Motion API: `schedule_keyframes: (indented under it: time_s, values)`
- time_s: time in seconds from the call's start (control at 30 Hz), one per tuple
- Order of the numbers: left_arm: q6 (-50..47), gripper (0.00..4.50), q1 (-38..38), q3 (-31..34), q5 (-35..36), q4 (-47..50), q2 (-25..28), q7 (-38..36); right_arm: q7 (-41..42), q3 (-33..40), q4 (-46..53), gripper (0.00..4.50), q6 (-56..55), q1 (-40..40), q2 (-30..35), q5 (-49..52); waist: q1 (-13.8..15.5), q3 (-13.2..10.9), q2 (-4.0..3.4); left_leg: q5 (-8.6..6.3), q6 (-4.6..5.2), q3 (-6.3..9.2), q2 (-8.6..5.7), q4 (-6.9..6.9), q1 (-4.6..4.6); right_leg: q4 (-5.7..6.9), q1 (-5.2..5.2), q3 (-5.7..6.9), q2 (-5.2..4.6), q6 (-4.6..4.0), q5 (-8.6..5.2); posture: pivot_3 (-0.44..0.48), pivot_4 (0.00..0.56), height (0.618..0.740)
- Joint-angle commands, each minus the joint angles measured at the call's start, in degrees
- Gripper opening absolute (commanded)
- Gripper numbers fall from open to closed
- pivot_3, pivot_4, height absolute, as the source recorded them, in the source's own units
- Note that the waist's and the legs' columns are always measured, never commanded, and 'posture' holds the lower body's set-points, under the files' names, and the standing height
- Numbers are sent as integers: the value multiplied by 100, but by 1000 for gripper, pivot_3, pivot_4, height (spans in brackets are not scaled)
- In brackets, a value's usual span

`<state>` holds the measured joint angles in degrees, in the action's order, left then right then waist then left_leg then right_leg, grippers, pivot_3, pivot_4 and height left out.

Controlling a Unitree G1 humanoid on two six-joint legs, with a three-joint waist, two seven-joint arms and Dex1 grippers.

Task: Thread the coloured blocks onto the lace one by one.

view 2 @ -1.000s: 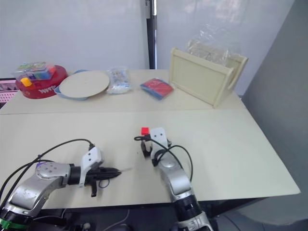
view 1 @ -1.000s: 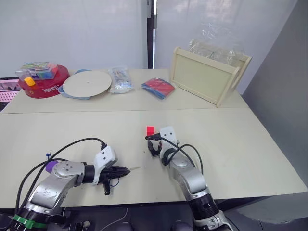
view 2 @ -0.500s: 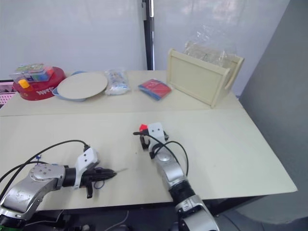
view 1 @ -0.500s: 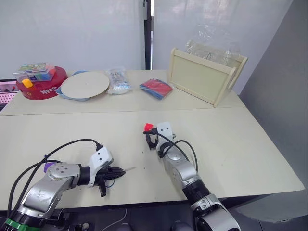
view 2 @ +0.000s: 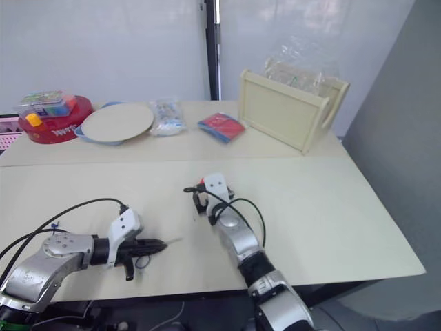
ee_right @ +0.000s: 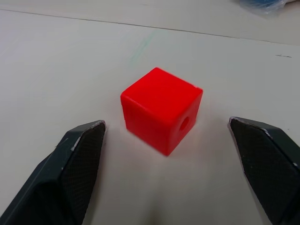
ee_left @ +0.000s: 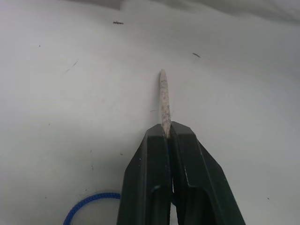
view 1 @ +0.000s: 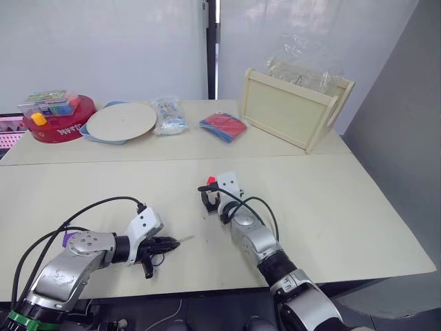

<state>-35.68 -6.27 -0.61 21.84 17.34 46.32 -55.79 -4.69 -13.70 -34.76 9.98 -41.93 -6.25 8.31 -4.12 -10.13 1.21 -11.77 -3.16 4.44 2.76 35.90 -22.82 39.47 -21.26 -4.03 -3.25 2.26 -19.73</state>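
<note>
One red block (ee_right: 161, 110) sat alone on the near table (view 1: 344, 207), a cube with a single round hole showing in one face. The right gripper (ee_right: 173, 176) stood over it with its two black fingers (ee_right: 77, 159) spread wide, one on each side of the block and both clear of it, gripping nothing. In the head view the block (view 1: 211, 181) peeked out at about 11 o'clock from that gripper (view 1: 210, 200). Well apart, at roughly 8 o'clock from the block, the left gripper (view 1: 171, 243) lay low over the table with its two fingers (ee_left: 154, 178) pressed together, clenched on the lace (ee_left: 89, 202) just behind its pale stiff tip (ee_left: 164, 101). One tip stuck straight out from between the fingers, pointing toward about 2 o'clock in the head view, just above the tabletop. A short loop of the dark-blue cord curled on the table beside the fingers. On the far table (view 1: 172, 145) lay one red round tin (view 1: 58, 121) with a clear box of coloured pieces (view 1: 52, 102) on top, one pale plate (view 1: 124, 121), one clear packet (view 1: 169, 114), one red-and-blue packet (view 1: 224, 127), and one wooden box standing upright at about 1 o'clock.
</note>
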Motion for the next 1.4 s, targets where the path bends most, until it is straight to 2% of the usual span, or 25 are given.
schedule_keyframes:
  time_s: [0.03,0.27,0.47,0.6,0.8,0.87,0.93,1.0,1.17,1.27,1.4]
  values:
    - [-44,0,-14,57,92,156,39,-9,-17,241,-499,4460,-41,-901,-1772,410,19,0,1,0,-1,0,-1,0,0,0,1,0,-1,0,0,0,150,740]
    - [-38,0,-9,60,87,145,71,-23,-83,272,-849,4460,-133,-1064,-1810,707,9,1,1,1,-1,0,-1,0,1,-1,2,0,-1,0,0,0,150,740]
    - [-15,0,-28,38,75,114,68,-37,-30,95,-810,2655,-205,-988,-1698,661,-8,0,0,0,-1,0,-1,-1,0,-1,1,1,-1,0,0,0,150,740]
    - [1,0,-46,23,69,84,61,-50,36,-31,-718,1204,-284,-918,-1617,555,-64,0,0,0,0,0,4,-12,0,-1,-8,0,4,-1,0,0,150,740]
    - [12,0,-115,-42,49,43,33,-66,343,-342,-279,1175,-448,-619,-1255,345,-105,-2,-2,0,-1,0,4,-15,-5,-1,-12,1,3,0,0,0,150,740]
    - [-3,0,-170,-77,70,46,-9,-63,473,-575,322,1175,-405,-203,-959,253,-111,-5,-5,1,-1,0,4,-13,-18,0,-25,1,3,0,0,0,150,740]
    - [15,0,-217,-120,59,34,-33,-66,628,-840,1041,1175,-297,238,-634,196,-111,-4,-4,5,-9,0,2,-5,-59,33,-79,0,1,-1,0,0,150,740]
    - [19,0,-288,-168,63,19,-95,-57,693,-1004,2087,1175,-43,955,-231,244,-66,0,1,6,-10,2,0,-2,-75,59,-97,1,0,-1,0,0,150,740]
    - [20,0,-420,-261,77,-17,-190,-69,930,-980,4226,1175,468,2429,532,162,86,-3,0,5,-9,3,-6,0,-104,54,-103,4,-7,-1,0,0,150,740]
    - [45,0,-471,-310,74,-78,-204,-109,1010,-731,4962,1175,737,3011,886,200,127,-3,1,11,-18,2,-15,17,-118,8,-99,2,-14,0,0,0,150,740]
    - [93,0,-552,-372,51,-177,-210,-184,1116,-485,5649,1175,1112,3515,1242,188,140,-2,2,16,-24,3,-5,11,-92,23,-90,1,0,-2,1,0,150,740]
